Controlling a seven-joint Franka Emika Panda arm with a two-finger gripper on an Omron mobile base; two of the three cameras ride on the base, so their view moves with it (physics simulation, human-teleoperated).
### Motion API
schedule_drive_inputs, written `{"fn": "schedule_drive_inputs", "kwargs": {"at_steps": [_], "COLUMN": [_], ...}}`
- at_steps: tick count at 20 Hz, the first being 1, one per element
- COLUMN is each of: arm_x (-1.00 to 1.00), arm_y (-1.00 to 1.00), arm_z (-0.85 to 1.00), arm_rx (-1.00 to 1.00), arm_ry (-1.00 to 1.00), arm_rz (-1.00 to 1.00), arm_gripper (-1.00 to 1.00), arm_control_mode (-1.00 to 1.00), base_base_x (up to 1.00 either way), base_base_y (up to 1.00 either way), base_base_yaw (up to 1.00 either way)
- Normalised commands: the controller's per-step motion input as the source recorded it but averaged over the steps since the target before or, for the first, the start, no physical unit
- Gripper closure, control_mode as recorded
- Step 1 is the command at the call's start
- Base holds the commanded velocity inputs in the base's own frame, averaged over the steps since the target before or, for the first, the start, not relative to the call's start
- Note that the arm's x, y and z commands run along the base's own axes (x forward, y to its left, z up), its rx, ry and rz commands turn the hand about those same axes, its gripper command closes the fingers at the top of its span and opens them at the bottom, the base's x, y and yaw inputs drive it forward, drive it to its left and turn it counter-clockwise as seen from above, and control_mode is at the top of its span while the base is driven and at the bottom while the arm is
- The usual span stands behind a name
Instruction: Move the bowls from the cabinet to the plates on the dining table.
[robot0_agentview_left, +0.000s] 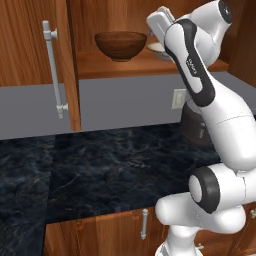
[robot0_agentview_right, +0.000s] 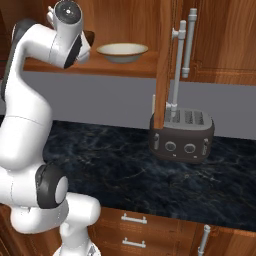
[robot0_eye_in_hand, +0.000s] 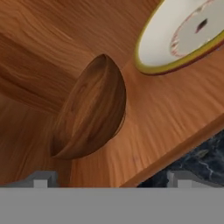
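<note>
Gripper (robot0_eye_in_hand: 109, 181) jaws wide apart, nothing between them, hanging just off the shelf (robot0_eye_in_hand: 153, 127) edge in the open cabinet (robot0_agentview_left: 35, 45). Brown bowl (robot0_eye_in_hand: 89, 116) closest ahead on the shelf, cream bowl (robot0_eye_in_hand: 183, 33) beyond it, near but apart. Toaster (robot0_agentview_right: 182, 135) on the black counter (robot0_agentview_left: 110, 165) below.

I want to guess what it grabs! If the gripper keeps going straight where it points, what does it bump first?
Probably the dark-brown wooden bowl on the cabinet shelf; it sits ahead of the open gripper.
</note>
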Motion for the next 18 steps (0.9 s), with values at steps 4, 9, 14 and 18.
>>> {"fn": "schedule_drive_inputs", "kwargs": {"at_steps": [4, 9, 14, 18], "arm_x": [0.4, 0.24, 0.23, 0.31], "arm_y": [0.08, 0.04, 0.0, 0.0], "arm_z": [-0.02, -0.03, -0.16, -0.17], "arm_rx": [0.0, 0.0, 0.0, 0.0], "arm_ry": [0.0, 0.0, 0.0, 0.0], "arm_rz": [0.0, 0.0, 0.0, 0.0], "arm_gripper": [-1.0, -1.0, -1.0, -1.0], "arm_control_mode": [-1.0, -1.0, -1.0, -1.0], "base_base_x": [0.0, 0.0, 0.0, 0.0], "base_base_y": [0.0, 0.0, 0.0, 0.0], "base_base_yaw": [0.0, 0.0, 0.0, 0.0]}}
